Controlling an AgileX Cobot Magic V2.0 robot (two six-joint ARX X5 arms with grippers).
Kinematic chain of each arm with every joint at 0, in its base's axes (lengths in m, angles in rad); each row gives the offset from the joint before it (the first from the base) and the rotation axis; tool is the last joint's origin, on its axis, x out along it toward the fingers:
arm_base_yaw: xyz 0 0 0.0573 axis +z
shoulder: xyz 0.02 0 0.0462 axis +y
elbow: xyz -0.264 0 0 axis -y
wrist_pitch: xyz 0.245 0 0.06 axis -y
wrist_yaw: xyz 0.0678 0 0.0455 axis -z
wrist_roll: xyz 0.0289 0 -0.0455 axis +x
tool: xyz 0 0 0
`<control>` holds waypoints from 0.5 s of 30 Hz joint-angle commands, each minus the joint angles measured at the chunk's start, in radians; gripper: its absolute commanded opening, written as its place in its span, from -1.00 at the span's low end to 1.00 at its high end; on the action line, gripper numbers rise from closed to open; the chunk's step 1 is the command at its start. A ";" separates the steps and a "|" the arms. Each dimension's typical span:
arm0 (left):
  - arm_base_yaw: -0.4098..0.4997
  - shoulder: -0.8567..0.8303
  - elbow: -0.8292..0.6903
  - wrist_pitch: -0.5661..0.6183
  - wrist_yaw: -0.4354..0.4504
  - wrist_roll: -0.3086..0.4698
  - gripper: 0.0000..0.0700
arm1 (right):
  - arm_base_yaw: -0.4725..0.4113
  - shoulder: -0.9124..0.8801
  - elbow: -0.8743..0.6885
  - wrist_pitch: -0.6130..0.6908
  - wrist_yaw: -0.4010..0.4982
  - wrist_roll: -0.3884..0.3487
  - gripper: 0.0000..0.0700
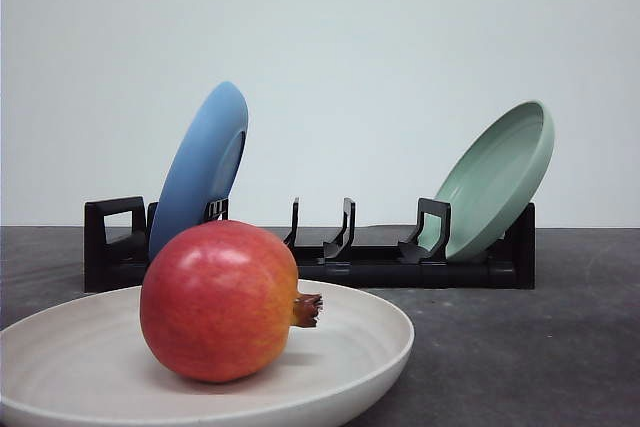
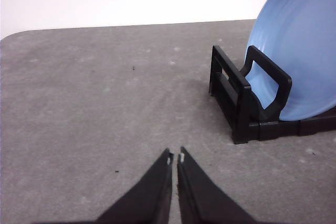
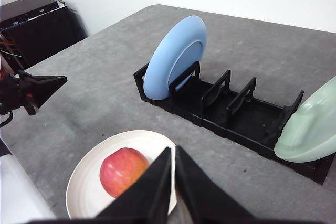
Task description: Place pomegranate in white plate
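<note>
Above the white plate [image 3: 89, 182], right tool [image 3: 174, 153] pressed together; left tool [image 2: 175, 157] likewise, over table [image 2: 79, 103].

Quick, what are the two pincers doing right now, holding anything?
Left pincer: closed, holding nothing, over bare table.
Right pincer: closed, holding nothing; the pomegranate lies in the white plate.

The scene is being viewed low and close from the front, level with the white plate [image 1: 345, 372]. The black rack [image 3: 231, 114] is being looked down on from above the right tool [image 3: 174, 153]; its blue-plate [image 2: 299, 51] end is being shared with the left wrist view, beyond the left tool [image 2: 175, 157].
</note>
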 commanded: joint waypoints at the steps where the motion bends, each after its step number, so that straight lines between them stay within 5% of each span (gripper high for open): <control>1: 0.002 -0.002 -0.013 -0.002 -0.004 0.010 -1.00 | 0.010 0.003 0.005 0.011 0.001 0.006 -1.00; 15: 0.002 -0.002 -0.013 0.000 -0.003 0.008 -1.00 | 0.010 0.003 0.005 0.011 0.001 0.006 -1.00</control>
